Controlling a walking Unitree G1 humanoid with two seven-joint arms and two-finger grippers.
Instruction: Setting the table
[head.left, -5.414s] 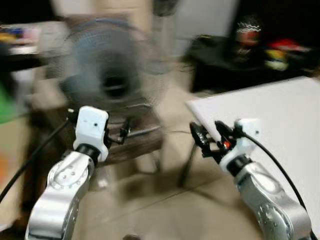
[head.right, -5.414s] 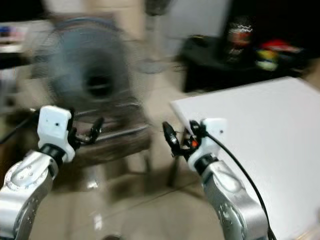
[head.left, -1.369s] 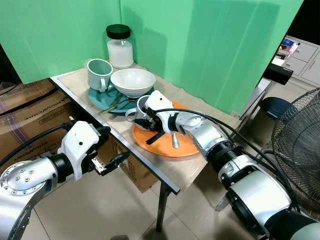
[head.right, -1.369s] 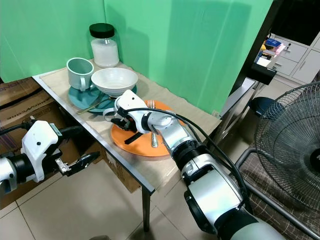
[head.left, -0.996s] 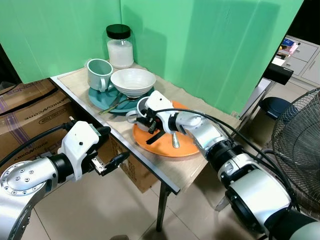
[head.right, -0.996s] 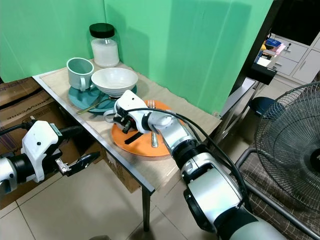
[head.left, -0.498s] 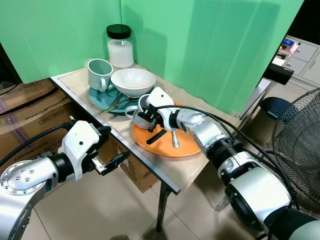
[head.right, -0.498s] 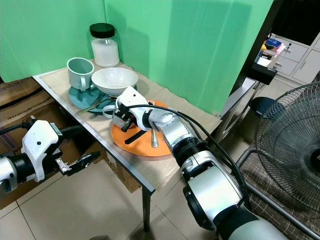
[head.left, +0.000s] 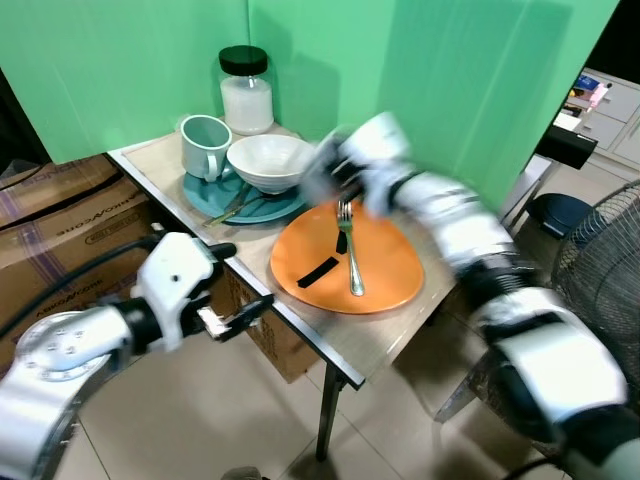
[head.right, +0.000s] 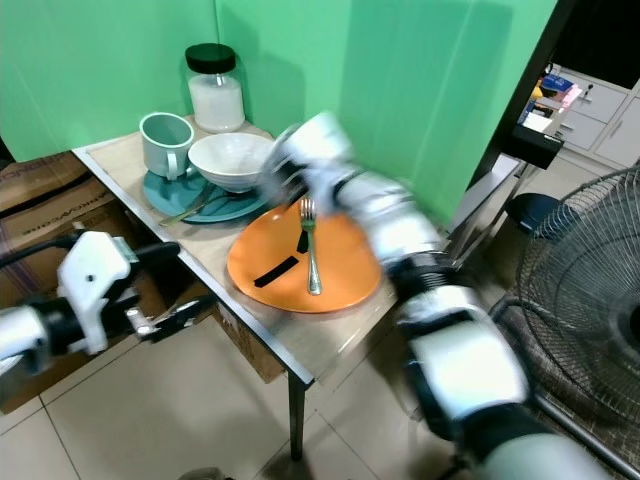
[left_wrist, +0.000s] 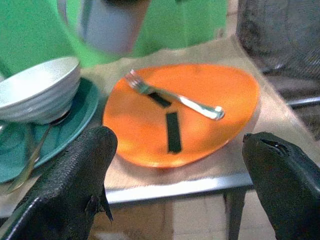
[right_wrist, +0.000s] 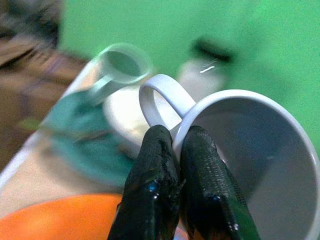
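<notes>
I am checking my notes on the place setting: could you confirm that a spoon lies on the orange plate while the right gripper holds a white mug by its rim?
One detail is wrong: it is a fork, not a spoon, on the orange plate; the left wrist view shows its tines. The rest stands: the right gripper pinches the white mug at its rim, beside the handle.

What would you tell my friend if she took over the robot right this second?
Right pincer: shut on the white cup, pinching its rim beside the handle, lifted over the far edge of the orange plate; the arm is blurred, so it is moving.
Left pincer: open, holding nothing, below the table's near edge.
Fork lies on the orange plate with two black strips. White bowl and green mug sit on the teal plate; a jar stands behind.
Done: cup picked up. Left: set it down.
</notes>
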